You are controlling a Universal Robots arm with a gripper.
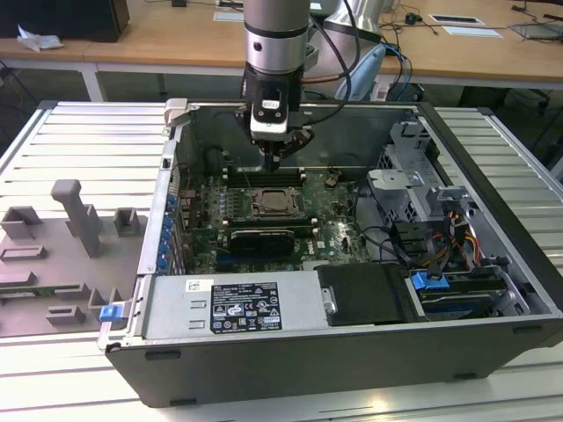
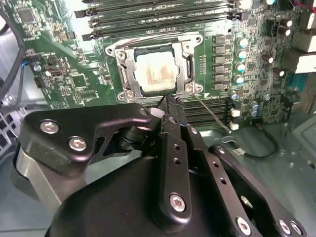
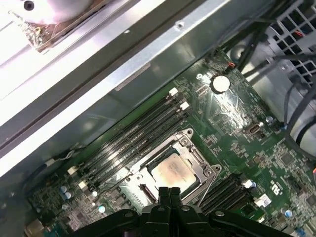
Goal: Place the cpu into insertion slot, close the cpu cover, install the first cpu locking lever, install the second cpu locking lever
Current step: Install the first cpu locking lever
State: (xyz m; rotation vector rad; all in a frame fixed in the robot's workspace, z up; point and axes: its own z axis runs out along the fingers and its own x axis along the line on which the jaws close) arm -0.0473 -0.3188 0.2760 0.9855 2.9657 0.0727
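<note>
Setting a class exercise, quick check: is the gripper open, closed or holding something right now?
The gripper is shut, fingers pressed together with nothing between them, its tip close by a corner of the cpu cover.

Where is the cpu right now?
In the exterior view the cpu sits in the middle of the motherboard, framed by the cpu cover, just below the gripper and beside the memory slots.

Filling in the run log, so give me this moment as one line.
chip: seated in socket | cover: down around chip | claw: shut, tip beside socket
</note>
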